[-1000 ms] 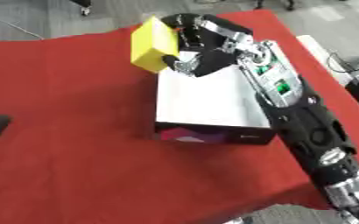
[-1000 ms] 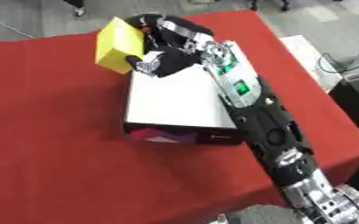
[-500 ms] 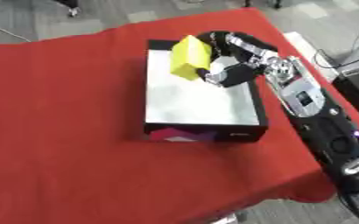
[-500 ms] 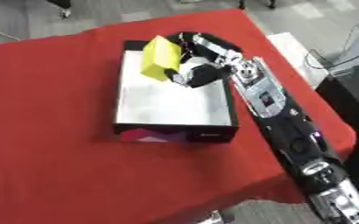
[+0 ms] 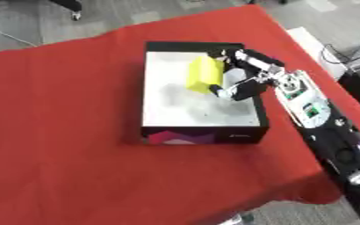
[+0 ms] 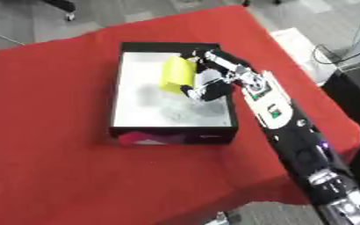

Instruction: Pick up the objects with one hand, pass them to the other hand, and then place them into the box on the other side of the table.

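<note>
Scene: worktop (image 5: 68, 132) covered in red cloth; black-walled box (image 5: 201, 131) with a pale floor sits right of centre, near the robot's right side.
Object: yellow block (image 5: 204, 75), tilted on edge inside the box outline, toward its far right portion. Whether its lower edge touches the box floor cannot be told.
Right robot hand: right robot hand (image 5: 241, 79) reaches over the box's right wall, fingers and thumb curled round the yellow block, holding it from the right.
Left robot hand: not visible in either view.
Step (judged): final placement; the block is over the target box, release is what remains.
Progress (judged): nearly complete for this object.
Risk 1: if the fingers open while the block is tilted and off the floor, it may tumble and come to rest against the right wall or roll out of position.
Risk 2: thumb sits under or beside the block; withdrawing sideways could drag the block along and lift it over the rim.
Risk 3: hand crosses low over the right wall; a careless retreat could nudge the box across the cloth.
</note>
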Robot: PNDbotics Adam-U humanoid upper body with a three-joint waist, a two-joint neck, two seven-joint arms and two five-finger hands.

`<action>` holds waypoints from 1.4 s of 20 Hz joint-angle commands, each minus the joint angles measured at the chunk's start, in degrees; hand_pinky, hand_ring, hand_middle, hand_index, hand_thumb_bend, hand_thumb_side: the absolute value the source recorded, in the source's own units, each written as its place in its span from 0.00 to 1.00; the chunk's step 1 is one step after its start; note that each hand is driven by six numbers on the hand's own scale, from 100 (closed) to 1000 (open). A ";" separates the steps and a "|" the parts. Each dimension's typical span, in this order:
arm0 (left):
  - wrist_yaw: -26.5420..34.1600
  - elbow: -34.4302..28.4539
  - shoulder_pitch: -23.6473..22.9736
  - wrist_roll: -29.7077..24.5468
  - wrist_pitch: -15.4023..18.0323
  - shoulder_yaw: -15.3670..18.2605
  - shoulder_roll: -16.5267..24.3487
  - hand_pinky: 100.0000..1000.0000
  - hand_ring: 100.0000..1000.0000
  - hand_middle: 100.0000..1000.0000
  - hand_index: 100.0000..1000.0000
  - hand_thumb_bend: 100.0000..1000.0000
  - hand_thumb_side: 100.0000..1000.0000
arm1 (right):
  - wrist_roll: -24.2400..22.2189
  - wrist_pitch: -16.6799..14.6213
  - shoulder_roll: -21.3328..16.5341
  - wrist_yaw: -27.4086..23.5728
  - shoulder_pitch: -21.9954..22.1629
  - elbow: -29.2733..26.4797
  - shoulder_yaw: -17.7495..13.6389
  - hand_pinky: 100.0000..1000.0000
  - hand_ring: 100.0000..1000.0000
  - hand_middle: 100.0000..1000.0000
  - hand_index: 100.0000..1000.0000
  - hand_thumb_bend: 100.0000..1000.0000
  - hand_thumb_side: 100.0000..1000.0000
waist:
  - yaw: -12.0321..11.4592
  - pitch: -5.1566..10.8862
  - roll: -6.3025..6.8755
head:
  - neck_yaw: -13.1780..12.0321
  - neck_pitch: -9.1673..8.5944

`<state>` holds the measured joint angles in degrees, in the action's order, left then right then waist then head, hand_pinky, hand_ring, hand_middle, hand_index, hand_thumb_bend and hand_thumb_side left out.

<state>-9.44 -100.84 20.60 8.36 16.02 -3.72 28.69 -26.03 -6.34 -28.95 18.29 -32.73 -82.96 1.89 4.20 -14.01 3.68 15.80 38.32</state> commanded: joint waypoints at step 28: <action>-0.24 -2.75 0.36 -2.27 -2.27 1.82 6.71 1.00 0.78 0.62 0.85 0.52 0.39 | 16.47 -0.13 -4.03 -26.90 -2.30 -10.23 -8.56 0.92 1.00 1.00 1.00 0.00 0.49 | -2.29 0.18 0.89 | -13.43 -4.09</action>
<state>-9.60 -102.34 20.49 6.94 14.13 -2.68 32.57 -10.36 -6.25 -30.66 -5.60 -33.95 -91.36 -5.41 1.92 -14.02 4.46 3.47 35.08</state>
